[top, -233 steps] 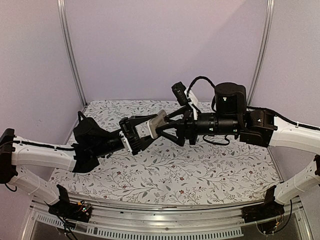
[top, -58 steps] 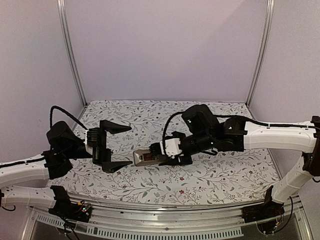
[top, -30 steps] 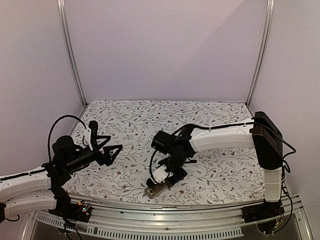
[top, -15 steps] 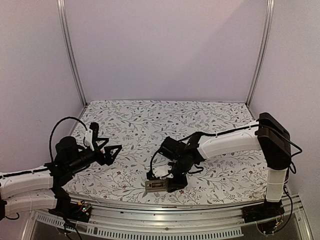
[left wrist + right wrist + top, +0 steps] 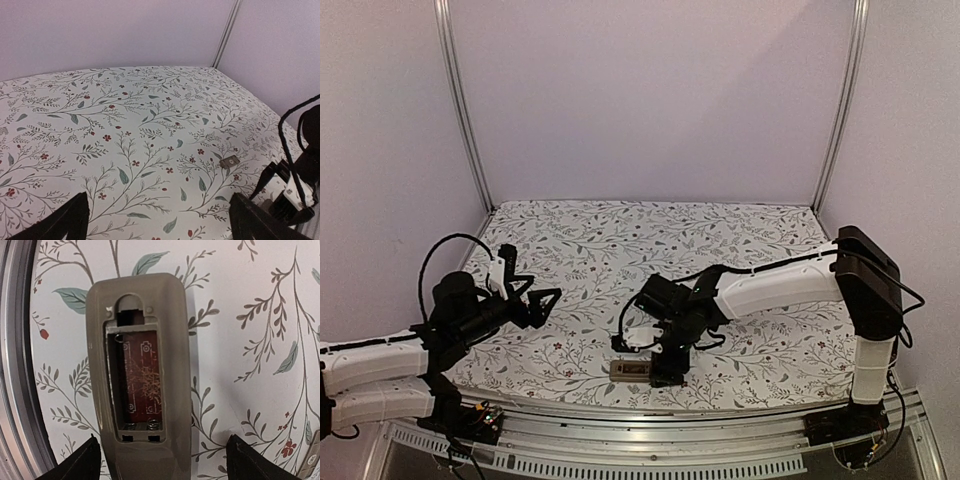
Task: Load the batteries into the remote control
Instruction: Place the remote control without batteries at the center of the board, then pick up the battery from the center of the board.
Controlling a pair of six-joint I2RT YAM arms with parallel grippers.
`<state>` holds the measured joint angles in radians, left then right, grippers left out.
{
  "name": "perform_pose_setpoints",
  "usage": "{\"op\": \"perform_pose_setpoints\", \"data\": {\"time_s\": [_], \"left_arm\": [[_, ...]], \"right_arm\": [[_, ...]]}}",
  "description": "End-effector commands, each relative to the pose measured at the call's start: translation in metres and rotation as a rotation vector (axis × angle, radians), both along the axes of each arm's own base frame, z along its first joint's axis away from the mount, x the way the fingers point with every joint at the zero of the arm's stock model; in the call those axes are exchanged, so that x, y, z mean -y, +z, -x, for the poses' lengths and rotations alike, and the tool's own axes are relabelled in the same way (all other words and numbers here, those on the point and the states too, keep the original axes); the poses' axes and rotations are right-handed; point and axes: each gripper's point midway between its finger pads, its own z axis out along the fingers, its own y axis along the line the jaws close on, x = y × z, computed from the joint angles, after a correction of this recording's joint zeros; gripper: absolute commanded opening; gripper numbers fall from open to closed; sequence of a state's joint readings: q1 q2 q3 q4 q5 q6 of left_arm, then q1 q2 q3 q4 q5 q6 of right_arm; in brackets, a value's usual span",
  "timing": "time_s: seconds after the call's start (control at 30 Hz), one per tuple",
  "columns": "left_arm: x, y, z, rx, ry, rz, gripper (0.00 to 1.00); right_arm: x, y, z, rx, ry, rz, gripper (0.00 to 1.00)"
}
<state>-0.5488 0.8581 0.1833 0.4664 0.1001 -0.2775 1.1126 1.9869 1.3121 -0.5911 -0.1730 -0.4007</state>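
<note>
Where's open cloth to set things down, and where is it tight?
Bare: the back half of the table, from the rear wall to both arms, and the cloth just ahead of the left gripper. Tight: the front edge, where the remote control lies beneath the open right gripper, a small grey tab nearby.

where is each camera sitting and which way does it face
top external: above and behind the robot, looking down over the floral-print tablecloth; the left gripper and the right gripper show.
left wrist: rides the left wrist, facing low across the cloth toward the far right corner; its black fingertips show.
right wrist: points straight down at the greyish-tan rectangular remote control, back up; its fingertips flank it.
shared: top and right wrist both show the remote.
</note>
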Motion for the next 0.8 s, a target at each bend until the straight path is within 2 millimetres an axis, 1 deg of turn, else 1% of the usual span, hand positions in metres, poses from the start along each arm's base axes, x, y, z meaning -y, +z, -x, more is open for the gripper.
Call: {"op": "perform_pose_setpoints", "data": {"time_s": [0.0,0.07,0.13,0.17,0.2,0.23,0.27,0.33,0.37,0.4,0.43,0.47,0.5,0.57,0.6,0.67,0.73,0.77], "left_arm": [[-0.002,0.009,-0.006,0.034,0.004,-0.025,0.97],[-0.001,0.016,-0.009,0.058,-0.007,-0.048,0.97],[0.000,0.025,-0.015,0.087,-0.027,-0.102,0.97],[-0.001,0.029,-0.019,0.090,-0.034,-0.136,0.97],[0.000,0.041,-0.026,0.106,-0.049,-0.167,0.97],[-0.001,0.042,-0.030,0.089,-0.066,-0.209,0.97],[-0.002,0.042,-0.035,0.074,-0.090,-0.260,0.98],[-0.006,0.031,-0.040,0.008,-0.165,-0.373,0.99],[-0.013,0.018,-0.039,-0.055,-0.202,-0.446,1.00],[-0.019,0.010,-0.040,-0.094,-0.240,-0.508,1.00],[-0.027,0.001,-0.039,-0.130,-0.282,-0.577,1.00],[-0.036,-0.008,-0.037,-0.165,-0.333,-0.637,1.00],[-0.045,-0.019,-0.030,-0.210,-0.402,-0.693,0.99],[-0.071,-0.040,-0.026,-0.296,-0.461,-0.812,0.95],[-0.084,-0.051,-0.025,-0.342,-0.482,-0.867,0.92],[-0.104,-0.067,-0.034,-0.424,-0.461,-0.939,0.86],[-0.117,-0.072,-0.053,-0.452,-0.376,-0.975,0.74],[-0.120,-0.073,-0.063,-0.452,-0.335,-0.979,0.72]], "right_arm": [[0.007,-0.006,0.001,-0.007,-0.038,0.044,0.86],[0.001,0.003,-0.003,0.009,-0.037,0.018,0.87],[-0.008,0.020,-0.008,0.042,-0.035,-0.032,0.88],[-0.015,0.031,-0.011,0.061,-0.031,-0.074,0.89],[-0.020,0.041,-0.014,0.079,-0.027,-0.114,0.90],[-0.025,0.058,-0.017,0.101,-0.026,-0.172,0.93],[-0.029,0.069,-0.020,0.113,-0.028,-0.221,0.98],[-0.033,0.103,-0.031,0.146,-0.057,-0.346,0.99],[-0.032,0.113,-0.039,0.156,-0.089,-0.392,0.99],[-0.030,0.127,-0.047,0.176,-0.117,-0.439,0.99],[-0.027,0.136,-0.055,0.194,-0.152,-0.473,0.99],[-0.023,0.150,-0.064,0.225,-0.186,-0.517,0.99],[-0.018,0.157,-0.072,0.241,-0.226,-0.548,0.99],[-0.009,0.179,-0.084,0.272,-0.284,-0.626,0.99],[-0.006,0.183,-0.088,0.270,-0.306,-0.649,0.99],[-0.001,0.189,-0.093,0.285,-0.334,-0.676,0.99],[0.002,0.188,-0.097,0.299,-0.364,-0.670,0.99],[0.003,0.184,-0.098,0.296,-0.375,-0.662,0.99]]}}
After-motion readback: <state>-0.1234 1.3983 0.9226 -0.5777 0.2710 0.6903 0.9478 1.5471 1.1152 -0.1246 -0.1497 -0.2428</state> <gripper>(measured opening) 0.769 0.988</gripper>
